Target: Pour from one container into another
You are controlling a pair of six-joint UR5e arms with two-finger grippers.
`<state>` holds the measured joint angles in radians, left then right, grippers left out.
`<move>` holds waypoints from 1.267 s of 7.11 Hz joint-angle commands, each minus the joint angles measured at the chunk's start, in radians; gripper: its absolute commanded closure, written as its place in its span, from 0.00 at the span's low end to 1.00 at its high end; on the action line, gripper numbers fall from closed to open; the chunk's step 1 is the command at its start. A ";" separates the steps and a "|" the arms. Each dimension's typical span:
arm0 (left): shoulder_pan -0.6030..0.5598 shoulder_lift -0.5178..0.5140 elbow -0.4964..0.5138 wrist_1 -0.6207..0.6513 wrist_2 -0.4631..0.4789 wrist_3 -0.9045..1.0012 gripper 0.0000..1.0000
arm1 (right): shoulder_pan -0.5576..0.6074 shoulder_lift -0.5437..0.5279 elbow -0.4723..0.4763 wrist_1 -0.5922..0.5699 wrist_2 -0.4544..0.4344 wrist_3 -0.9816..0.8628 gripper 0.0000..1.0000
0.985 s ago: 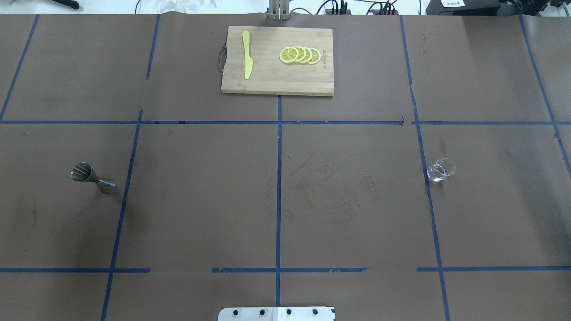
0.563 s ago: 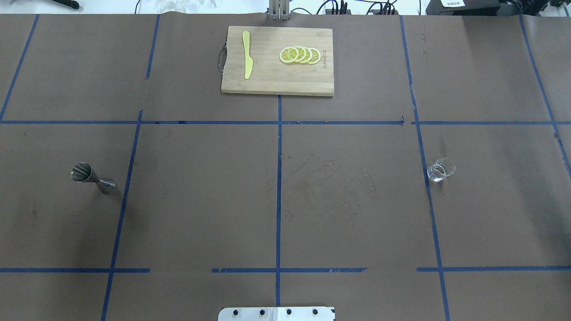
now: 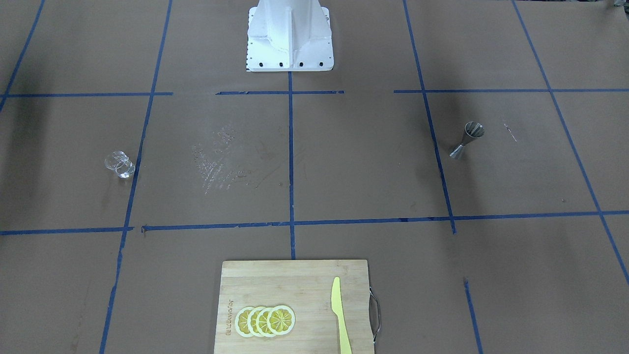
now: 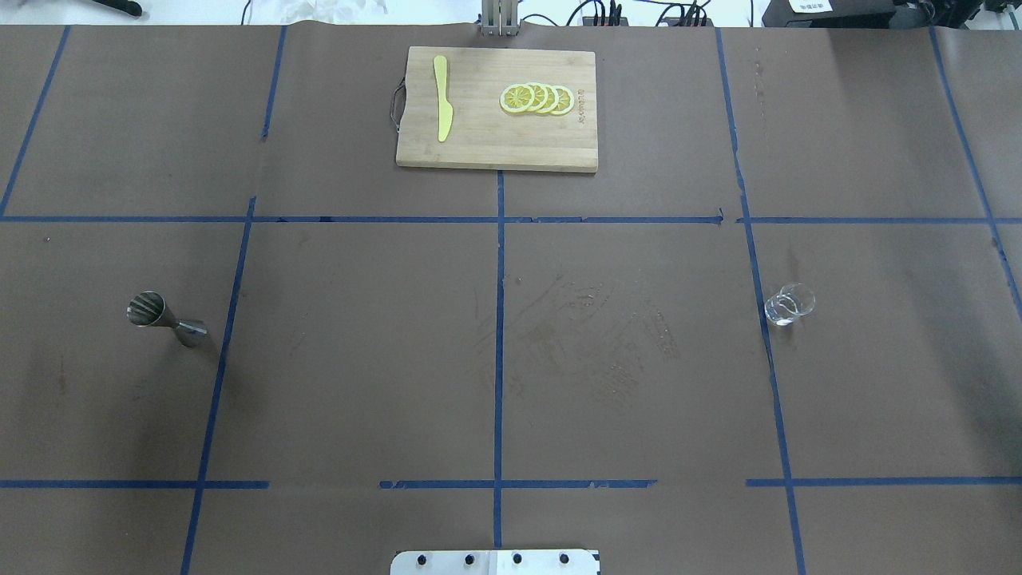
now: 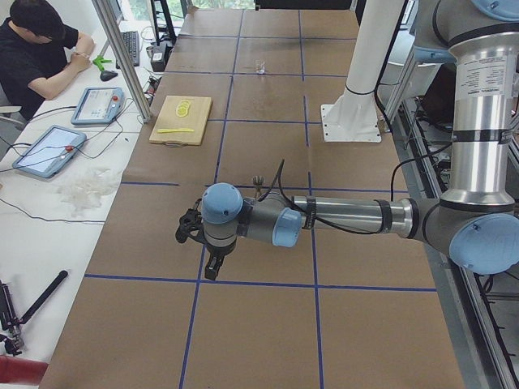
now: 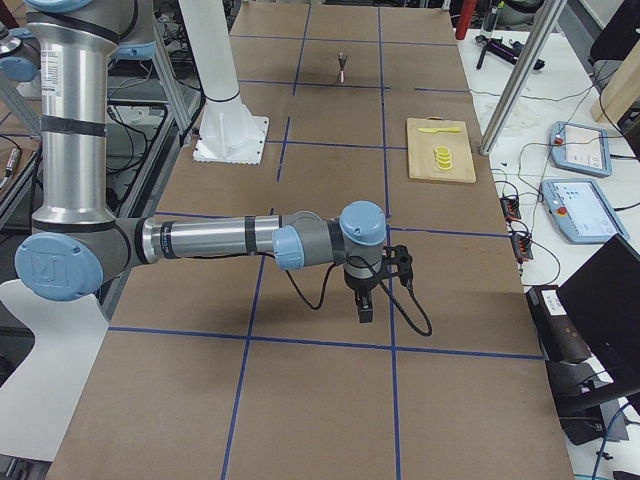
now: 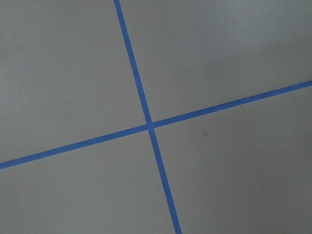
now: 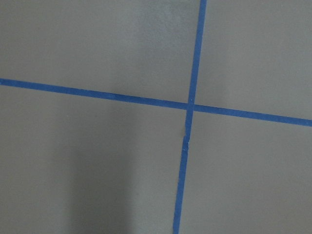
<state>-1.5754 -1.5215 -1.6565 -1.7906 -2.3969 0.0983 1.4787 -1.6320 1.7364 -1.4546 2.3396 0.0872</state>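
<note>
The clear glass cup (image 4: 789, 304) stands upright on the right half of the table, also seen in the front view (image 3: 119, 164). The silver jigger (image 4: 165, 318) stands upright on the left half (image 3: 467, 140). Neither gripper shows in the overhead or front views. My left gripper (image 5: 212, 267) hangs well above the table, nearer the table's end than the jigger (image 5: 259, 185). My right gripper (image 6: 365, 308) hangs well above the table near the opposite end. I cannot tell whether either is open or shut. Both wrist views show only tape lines.
A wooden cutting board (image 4: 479, 144) lies at the far middle with a yellow knife (image 4: 441, 97) and lemon slices (image 4: 536, 98) on it. Blue tape lines (image 4: 499, 319) grid the brown paper. The robot's white base (image 3: 290, 34) stands at the near edge.
</note>
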 commanded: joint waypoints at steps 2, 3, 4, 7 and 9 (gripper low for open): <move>0.000 0.000 -0.003 -0.224 0.005 -0.002 0.00 | 0.002 0.020 0.014 0.005 0.049 -0.001 0.00; 0.000 -0.011 0.019 -0.331 0.007 -0.003 0.00 | 0.002 0.035 0.028 0.000 0.053 -0.001 0.00; 0.000 -0.012 0.026 -0.378 0.005 -0.005 0.00 | 0.002 0.037 0.032 0.003 0.055 -0.001 0.00; 0.005 0.009 0.026 -0.657 -0.028 -0.094 0.00 | 0.002 0.027 0.032 0.003 0.052 0.000 0.00; 0.082 0.021 0.026 -0.791 -0.028 -0.269 0.00 | 0.002 0.026 0.032 0.003 0.052 0.002 0.00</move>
<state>-1.5452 -1.5060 -1.6277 -2.4905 -2.4252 -0.0549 1.4803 -1.6052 1.7685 -1.4503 2.3916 0.0884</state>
